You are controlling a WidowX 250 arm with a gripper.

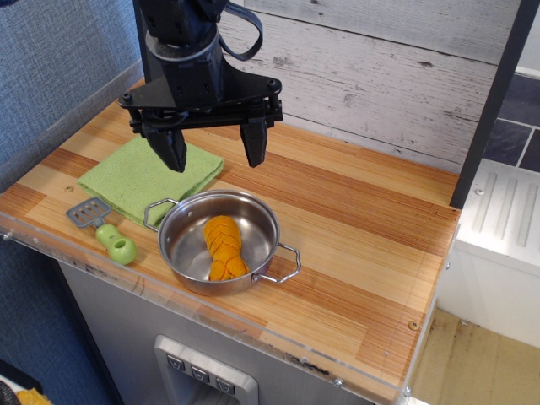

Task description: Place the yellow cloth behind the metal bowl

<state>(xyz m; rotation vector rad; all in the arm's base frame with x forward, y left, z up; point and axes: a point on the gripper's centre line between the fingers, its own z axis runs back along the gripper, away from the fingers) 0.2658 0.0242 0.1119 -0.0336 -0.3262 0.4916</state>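
Observation:
The yellow cloth (143, 177) lies flat and folded on the wooden table at the left, its right corner close to the metal bowl's left handle. The metal bowl (221, 240) stands near the table's front edge, with two wire loop handles and an orange ridged object (224, 246) inside. My gripper (215, 150) hangs open and empty above the table, behind the bowl. Its left finger (171, 148) is over the cloth's right part, its right finger (255, 143) over bare wood.
A small grey spatula with a green handle (105, 229) lies at the front left, beside the cloth and the bowl. A whitewashed plank wall (380, 76) runs behind the table. A dark post (494, 101) stands at the right rear. Bare wood (363, 228) extends right of the bowl.

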